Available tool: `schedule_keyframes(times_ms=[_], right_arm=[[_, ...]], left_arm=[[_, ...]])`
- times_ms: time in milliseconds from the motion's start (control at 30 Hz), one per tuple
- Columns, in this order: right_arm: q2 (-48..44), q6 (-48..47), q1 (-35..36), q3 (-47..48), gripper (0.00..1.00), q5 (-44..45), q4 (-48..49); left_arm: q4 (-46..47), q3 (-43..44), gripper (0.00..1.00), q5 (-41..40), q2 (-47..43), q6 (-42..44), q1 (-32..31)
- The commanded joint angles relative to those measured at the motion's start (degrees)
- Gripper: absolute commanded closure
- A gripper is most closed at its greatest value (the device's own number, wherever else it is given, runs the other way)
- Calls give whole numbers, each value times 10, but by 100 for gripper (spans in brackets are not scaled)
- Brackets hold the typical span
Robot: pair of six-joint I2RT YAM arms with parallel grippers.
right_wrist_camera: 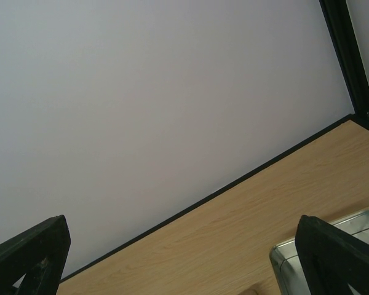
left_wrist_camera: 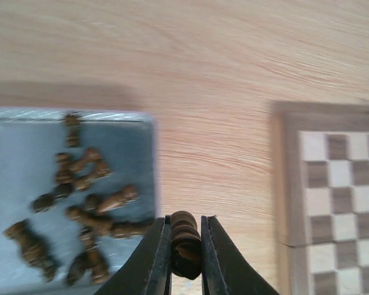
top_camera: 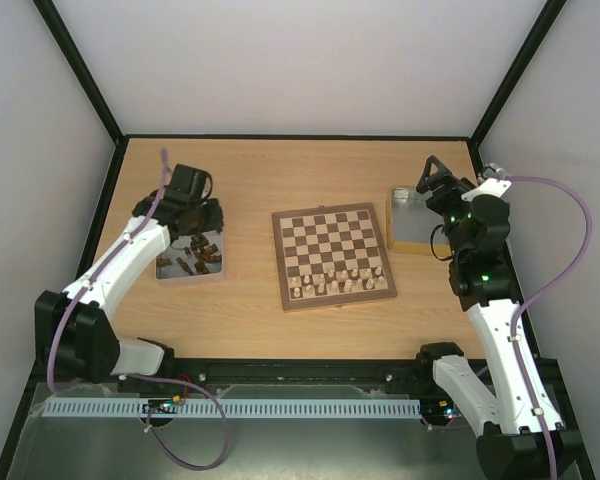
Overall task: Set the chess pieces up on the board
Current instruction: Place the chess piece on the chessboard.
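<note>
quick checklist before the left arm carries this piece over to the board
1. left gripper shut on the dark piece: ok
2. dark piece lifted clear of the left tray: ok
3. far rows of the board bare: ok
4. pale pieces only on the near rows: ok
5. right gripper open, off to the side of the board: ok

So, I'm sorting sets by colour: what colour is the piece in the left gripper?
The piece is dark brown, clearest in the left wrist view.
</note>
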Motion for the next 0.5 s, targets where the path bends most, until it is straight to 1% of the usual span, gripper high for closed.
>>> schedule_keyframes(times_ms=[0,133,233,333,467], right_arm=[[-17,12,-2,0,1,19,-10],[-23,41,-2,-9,1,20,-19],[-27,62,-2,-18,1,3,-25],[-34,75,-2,-29,2,-10,-28],[-42,79,-2,-39,2,-15,-34]], left_arm=[[-4,61,95,15,50,13,-71],[9,144,95,17,131,10,-141],[13,206,95,15,196,15,-187],[11,272,95,17,261,21,-216],[-14,367,95,2,350,28,-245]])
